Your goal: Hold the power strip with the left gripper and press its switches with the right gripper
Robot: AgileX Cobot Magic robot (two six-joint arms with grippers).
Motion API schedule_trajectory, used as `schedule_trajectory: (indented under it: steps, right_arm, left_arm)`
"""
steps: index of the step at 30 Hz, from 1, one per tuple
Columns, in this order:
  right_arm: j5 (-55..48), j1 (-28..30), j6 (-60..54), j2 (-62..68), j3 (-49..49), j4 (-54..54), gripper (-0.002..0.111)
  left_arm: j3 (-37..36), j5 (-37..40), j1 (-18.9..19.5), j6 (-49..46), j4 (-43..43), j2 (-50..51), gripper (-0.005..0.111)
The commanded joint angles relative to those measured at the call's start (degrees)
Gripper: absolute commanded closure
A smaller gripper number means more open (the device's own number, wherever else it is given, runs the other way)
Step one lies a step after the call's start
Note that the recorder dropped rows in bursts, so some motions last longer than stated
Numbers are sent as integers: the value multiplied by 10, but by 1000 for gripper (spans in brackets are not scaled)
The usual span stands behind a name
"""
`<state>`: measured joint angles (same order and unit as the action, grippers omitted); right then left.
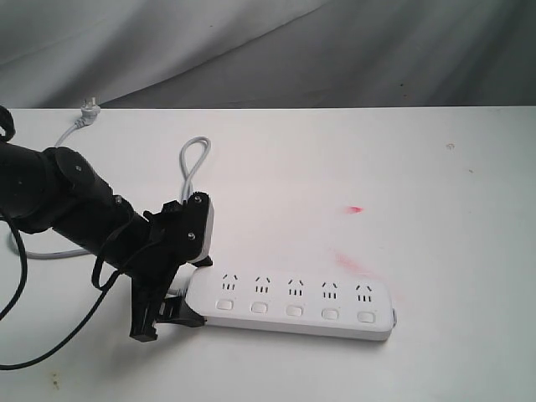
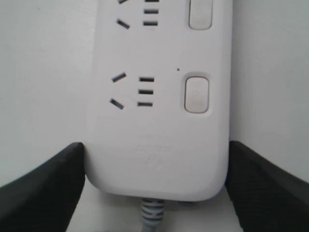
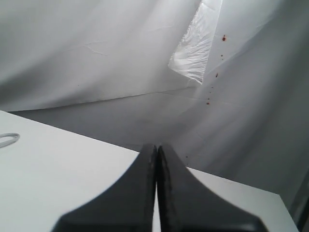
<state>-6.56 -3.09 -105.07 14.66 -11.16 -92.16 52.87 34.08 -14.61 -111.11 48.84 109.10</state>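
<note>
The white power strip (image 1: 293, 303) lies flat on the white table near its front edge. Its grey cord (image 1: 194, 155) loops away toward the back left. My left gripper (image 1: 189, 293) holds the strip's cord end. In the left wrist view, the black fingers (image 2: 53, 183) press both long sides of the power strip (image 2: 159, 121), just above the cord (image 2: 152, 212). Its switches (image 1: 294, 311) run in a row along the near side, and two of these switches (image 2: 196, 93) show in the left wrist view. My right gripper (image 3: 156, 147) is shut on nothing, above the table facing the backdrop, and is outside the exterior view.
The cord's plug (image 1: 88, 107) rests at the table's far left edge. Red smears (image 1: 354, 209) mark the tabletop behind the strip. A black cable (image 1: 17, 293) hangs from the left arm. A grey cloth backdrop (image 1: 335, 50) stands behind the table.
</note>
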Motion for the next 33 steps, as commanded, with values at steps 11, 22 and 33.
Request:
schedule_trajectory:
  steps: [11,22,33]
  right_arm:
    - [13,4,-45,-3,58,-78,108]
    - [-2,4,627,-3,57,521,108]
    - [1,4,995,-6,81,792,108]
  left_arm:
    - [1,2,-3,-4,0,4,40]
    - [1,2,-3,-4,0,4,40]
    - [1,2,-3,-4,0,4,40]
